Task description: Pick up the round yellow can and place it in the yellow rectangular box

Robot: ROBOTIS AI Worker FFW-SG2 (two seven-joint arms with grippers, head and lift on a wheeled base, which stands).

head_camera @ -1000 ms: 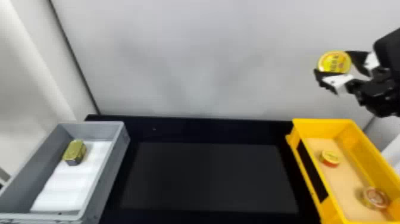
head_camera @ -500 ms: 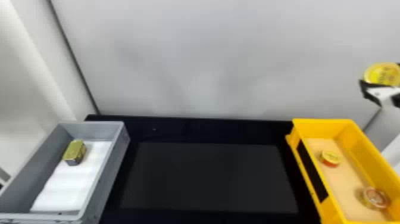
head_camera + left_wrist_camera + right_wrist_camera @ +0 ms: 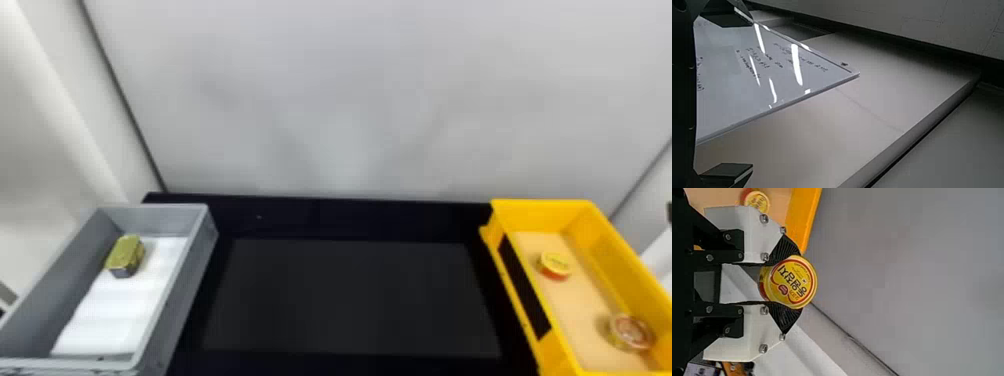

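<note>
Yellow round metal can (image 3: 797, 280) is clamped between the two black ridged pads of the right claw (image 3: 789, 282). It is held up, not yet placed. Behind the claw appears the yellow rectangular plastic box (image 3: 542, 215), which stands at the right end of the black surface (image 3: 350, 217). In this box are two other round cans: one with yellow lid and red side (image 3: 555, 265) toward the far end, and one with reddish lid (image 3: 631, 332) more near. The left claw (image 3: 752, 93) has its fingers wide apart and holds nothing.

In my judgement, the step in hand is to carry the can over the box. It is good to keep it high until it passes the rim, turn its base downward, then lower slowly, apart from the two cans, and release only when it sits flat. The grip is on the curved side, so a knock on the wall could make it roll or slip.

About writing: the held can has dark letters and a red badge inside a red ring. The whiteboard (image 3: 770, 62) carries handwritten lines, too small to read.
</note>
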